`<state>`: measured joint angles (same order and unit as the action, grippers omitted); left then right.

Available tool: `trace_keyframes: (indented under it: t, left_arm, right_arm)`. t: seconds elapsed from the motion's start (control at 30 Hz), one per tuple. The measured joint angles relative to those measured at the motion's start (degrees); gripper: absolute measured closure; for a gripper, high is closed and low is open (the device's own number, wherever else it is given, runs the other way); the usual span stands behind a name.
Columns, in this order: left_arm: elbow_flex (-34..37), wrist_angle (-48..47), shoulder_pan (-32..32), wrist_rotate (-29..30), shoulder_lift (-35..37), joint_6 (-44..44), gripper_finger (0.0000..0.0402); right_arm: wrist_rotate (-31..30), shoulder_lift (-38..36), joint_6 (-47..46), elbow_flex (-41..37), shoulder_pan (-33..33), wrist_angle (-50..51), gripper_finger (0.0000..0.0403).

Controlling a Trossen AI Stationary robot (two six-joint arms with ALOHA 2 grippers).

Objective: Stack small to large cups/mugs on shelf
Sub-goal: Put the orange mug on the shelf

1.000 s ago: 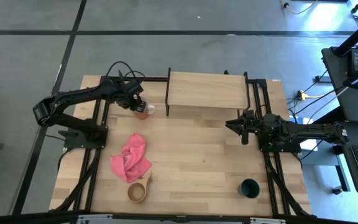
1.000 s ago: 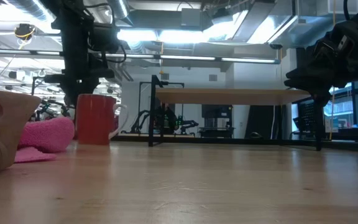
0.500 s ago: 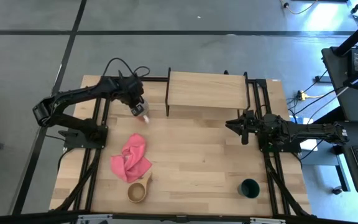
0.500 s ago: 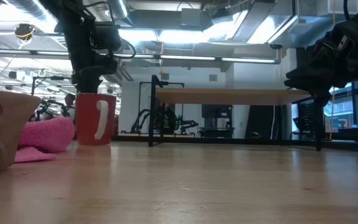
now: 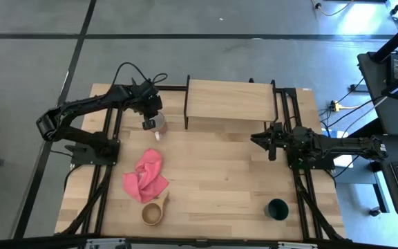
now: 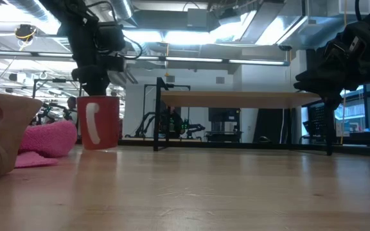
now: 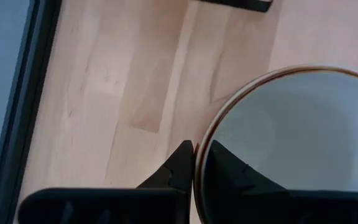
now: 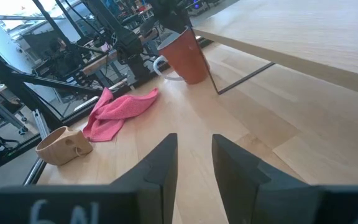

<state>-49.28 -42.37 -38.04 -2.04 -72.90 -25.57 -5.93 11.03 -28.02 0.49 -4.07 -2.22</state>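
The red mug with a white inside (image 5: pixel 159 131) stands upright on the table left of the shelf (image 5: pixel 230 99); it also shows in the low view (image 6: pixel 99 122) and the right wrist view (image 8: pixel 185 56). My left gripper (image 5: pixel 150 124) is shut on its rim from above. My right gripper (image 5: pixel 254 140) hovers open and empty by the shelf's right legs. The dark green cup (image 5: pixel 277 209) stands at the near right. The tan wooden cup (image 5: pixel 153 212) stands at the near left. My left gripper pinches the mug's rim (image 7: pixel 213 127), one finger (image 7: pixel 179 167) outside the wall and the other (image 7: pixel 227 167) inside it. The fingers come from above, pointing down. The mug is upright with its base on the table (image 6: pixel 99 147), its white handle (image 6: pixel 92 123) facing the near edge.
A crumpled pink cloth (image 5: pixel 145 176) lies between the mug and the wooden cup. The shelf's black legs (image 5: pixel 187 114) stand close to the mug's right. Black rails run along both table sides. Bare tabletop lies in front of the shelf.
My left gripper has turned about its wrist over the mug. The mug has turned about upright on the table: its handle has swung from the table's right side round toward the near edge. It has also slid a little toward the near edge.
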Motion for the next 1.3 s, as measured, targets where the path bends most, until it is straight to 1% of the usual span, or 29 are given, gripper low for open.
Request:
trace_keyframes:
  t: [0.13, 0.23, 0.43, 0.73, 1.0, 1.1, 1.3]
  left_arm:
    - [0.10, -0.18, -0.01, -3.36, -0.08, -0.32, 0.0375]
    - [0.15, -0.39, 0.07, -4.40, -0.11, -0.25, 0.0372]
    - [0.15, -0.15, 0.04, -3.41, -0.11, -0.06, 0.0367]
    - [0.15, 5.38, 0.61, -3.04, -0.11, 1.51, 0.0336]
    - [0.13, 4.98, 0.42, -2.94, -0.11, 2.98, 0.0311]
    - [0.06, 4.84, 0.42, -1.41, -0.11, 4.34, 0.0305]
    - [-3.18, 3.57, 0.42, -1.08, 0.52, 5.98, 0.0303]
  right_arm:
    - [0.00, 0.00, -0.01, 0.00, 0.00, 0.00, 0.0302]
    - [0.00, -0.01, 0.00, 0.00, 0.01, 0.00, 0.0302]
    - [0.00, 0.00, -0.01, 0.00, 0.00, 0.00, 0.0302]
    - [0.00, 0.00, 0.01, 0.00, 0.01, 0.00, 0.0302]
    - [0.00, 0.00, 0.00, 0.00, 0.00, 0.00, 0.0302]
    - [0.00, 0.00, -0.01, 0.00, 0.01, 0.00, 0.0302]
    - [0.00, -0.02, -0.01, 0.00, 0.01, 0.00, 0.0302]
